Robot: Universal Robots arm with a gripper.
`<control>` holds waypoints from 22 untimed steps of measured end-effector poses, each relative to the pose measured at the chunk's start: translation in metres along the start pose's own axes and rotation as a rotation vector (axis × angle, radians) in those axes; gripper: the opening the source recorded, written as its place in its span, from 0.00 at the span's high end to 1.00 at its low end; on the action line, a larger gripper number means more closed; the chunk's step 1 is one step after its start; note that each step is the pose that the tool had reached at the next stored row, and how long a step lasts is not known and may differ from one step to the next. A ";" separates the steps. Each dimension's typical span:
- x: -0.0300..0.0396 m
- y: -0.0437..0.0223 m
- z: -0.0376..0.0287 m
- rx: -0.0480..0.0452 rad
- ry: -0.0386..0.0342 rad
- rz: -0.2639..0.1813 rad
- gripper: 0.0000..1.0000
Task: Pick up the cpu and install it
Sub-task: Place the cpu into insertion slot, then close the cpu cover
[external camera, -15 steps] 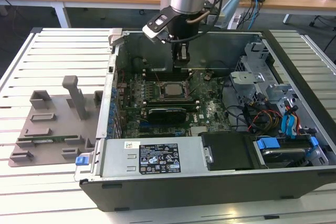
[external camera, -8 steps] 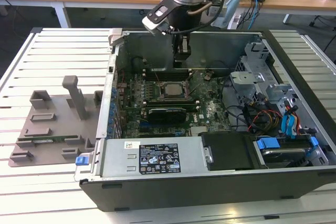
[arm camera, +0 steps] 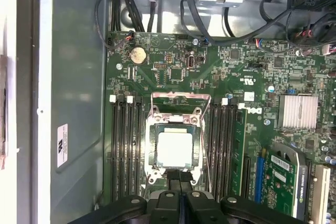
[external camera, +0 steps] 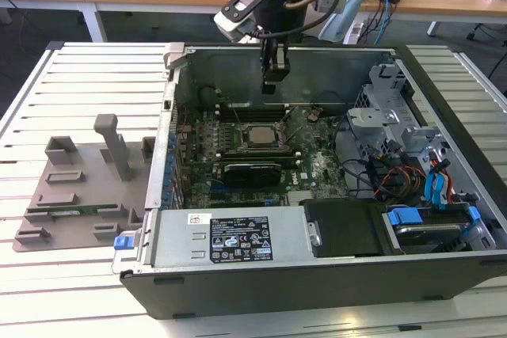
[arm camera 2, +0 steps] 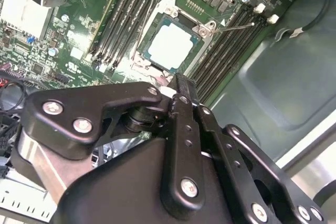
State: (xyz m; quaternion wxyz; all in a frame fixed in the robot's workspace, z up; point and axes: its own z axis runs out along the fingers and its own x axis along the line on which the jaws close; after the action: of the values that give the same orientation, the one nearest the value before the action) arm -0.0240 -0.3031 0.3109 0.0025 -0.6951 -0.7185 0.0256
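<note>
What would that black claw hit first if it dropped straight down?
Probably the pale silver square cpu seated in its metal-framed socket, or that frame's edge; the claw hangs above them, depth unclear.

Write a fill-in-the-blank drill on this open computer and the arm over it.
1. The cpu lies in the ___ on the green board.
2. The end effector hangs over the board, shut and holding ___.
3. The grey tray lies on the exterior view's ___ of the case.
Missing words: socket; nothing; left.
</note>
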 end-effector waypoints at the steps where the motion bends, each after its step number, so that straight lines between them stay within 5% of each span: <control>1: 0.0000 0.0000 0.0000 -0.0001 0.0002 0.000 0.89; 13: 0.0000 0.0000 -0.0004 0.0000 0.0000 0.000 0.89; 19: -0.0007 0.0192 -0.0012 0.0000 0.0000 0.000 0.89; 22: -0.0013 0.0399 -0.0020 0.0000 -0.0015 0.000 0.89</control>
State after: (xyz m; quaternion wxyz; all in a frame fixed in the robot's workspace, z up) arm 0.0160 -0.3031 0.3113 0.0019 -0.6951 -0.7185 0.0261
